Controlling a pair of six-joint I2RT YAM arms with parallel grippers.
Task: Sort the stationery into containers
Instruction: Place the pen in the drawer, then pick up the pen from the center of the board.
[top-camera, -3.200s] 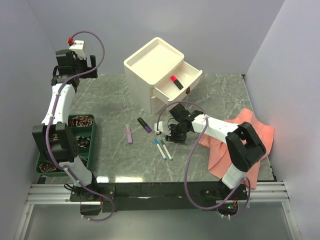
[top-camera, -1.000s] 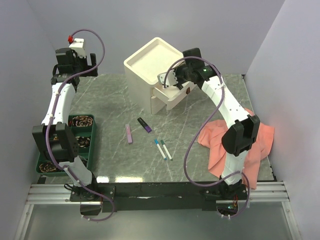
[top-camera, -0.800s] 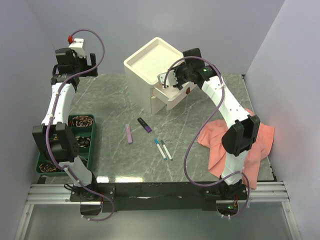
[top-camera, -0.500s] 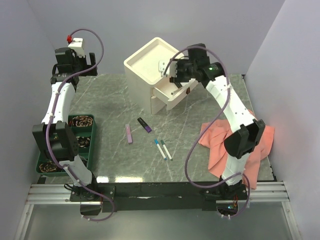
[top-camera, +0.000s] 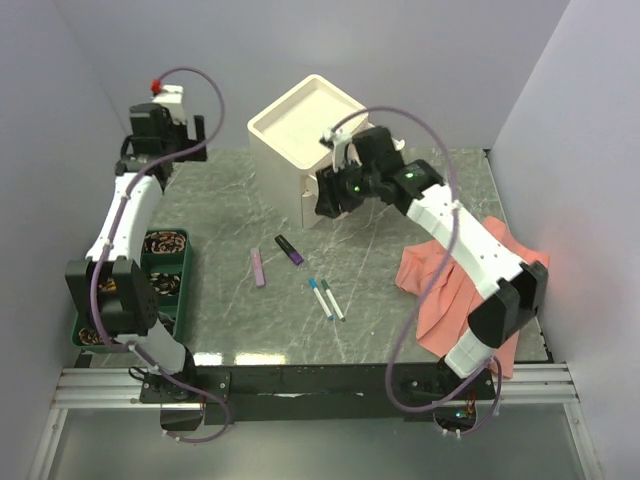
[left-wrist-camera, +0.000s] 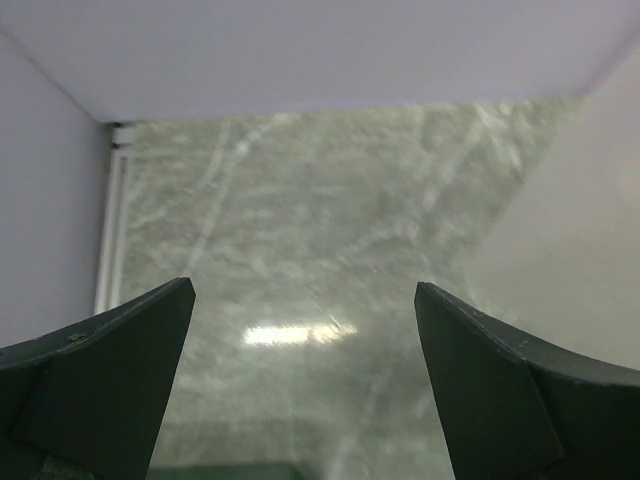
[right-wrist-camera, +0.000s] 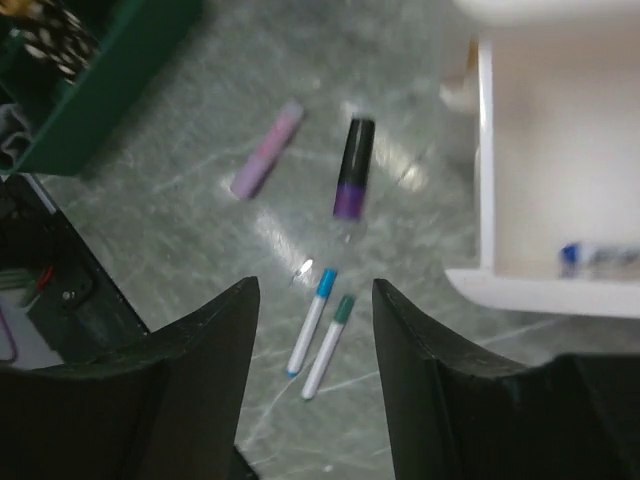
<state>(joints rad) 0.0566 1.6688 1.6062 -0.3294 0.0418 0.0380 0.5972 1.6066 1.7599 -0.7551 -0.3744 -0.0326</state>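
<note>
**Jaws empty, four items left on the tabletop**

A grey-green marbled tabletop (top-camera: 420, 200) was seen, with a cream drawer box (top-camera: 268, 148) set at its far middle. One drawer (right-wrist-camera: 560, 160) was shown pulled out in the right wrist view, and a blue-capped item (right-wrist-camera: 598, 257) was seen lying inside it near the front wall. A salmon-pink cloth (top-camera: 510, 258) was draped over the right edge, and a green tray (top-camera: 186, 262) of dark rolls was placed at the left edge.

The right jaws were held above the tabletop, just in front of the box. They were about half open, and nothing was gripped between them. The left jaws were raised at the far left corner, parted wide and likewise empty.

A purple highlighter (top-camera: 290, 249) and a lilac highlighter (top-camera: 259, 267) were left near each other on the open tabletop in front of the box. Two white pens were laid side by side nearer the arms, one blue-capped (top-camera: 320, 297) and one green-capped (top-camera: 333, 299).
</note>
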